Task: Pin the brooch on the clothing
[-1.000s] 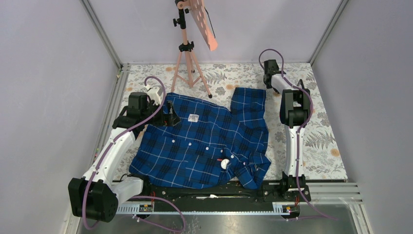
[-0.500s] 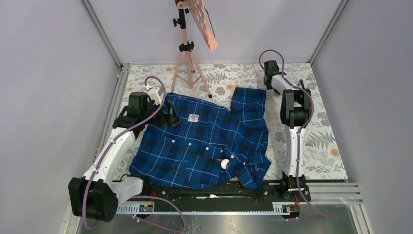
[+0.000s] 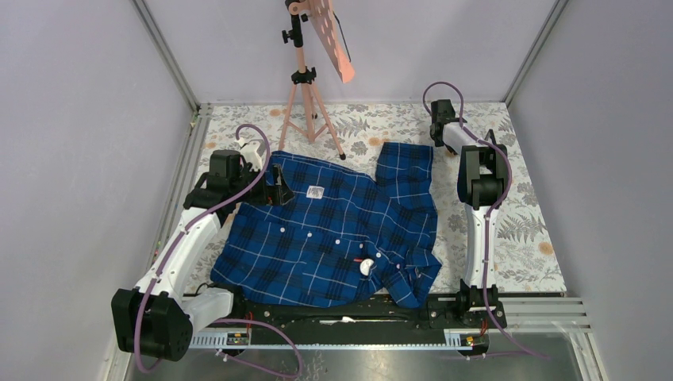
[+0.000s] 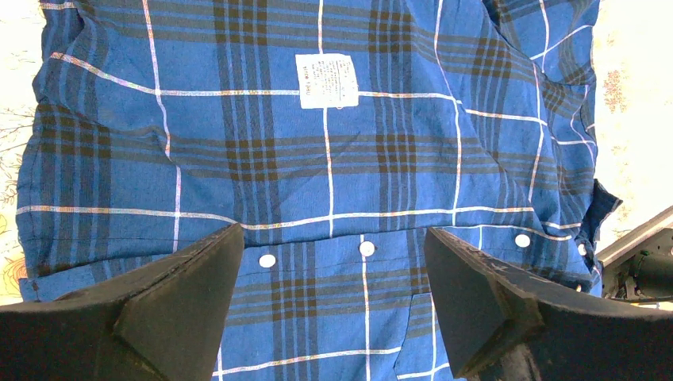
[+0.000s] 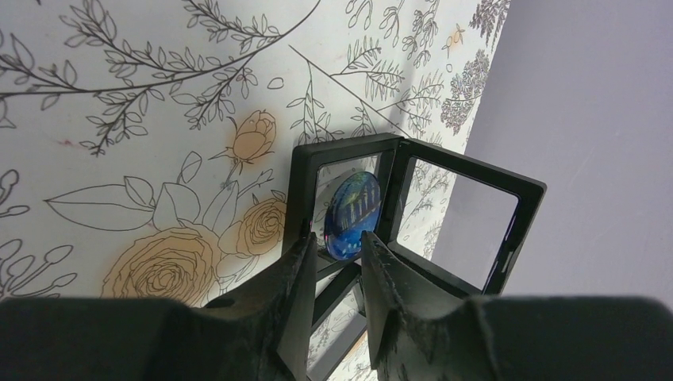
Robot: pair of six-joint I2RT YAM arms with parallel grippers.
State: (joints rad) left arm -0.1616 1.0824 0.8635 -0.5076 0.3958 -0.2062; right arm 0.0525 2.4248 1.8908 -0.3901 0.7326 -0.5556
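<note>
The plaid shirt [image 3: 341, 230] lies spread on the bench [image 3: 524, 230]; its white neck label [image 4: 327, 79] is unreadable. The left claw [image 4: 333, 238] gapes empty above it. The right claw [image 5: 337, 242], narrowed, flanks the brooch [image 5: 355, 210] in an open case [image 5: 476, 175]; grip unclear.

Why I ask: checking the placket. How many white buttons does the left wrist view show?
4 on the shirt: left button, two middle buttons, right button; others may be hidden.

Clothing [image 3: 341, 230]: dk-blue plaid shirt w/ thin white lines, white buttons & neck label, lay spread on the table [image 3: 524, 230]. Brooch [image 5: 355, 214], round, glossy blue, sat in an open black case [image 5: 300, 198] at far-right corner.
</note>
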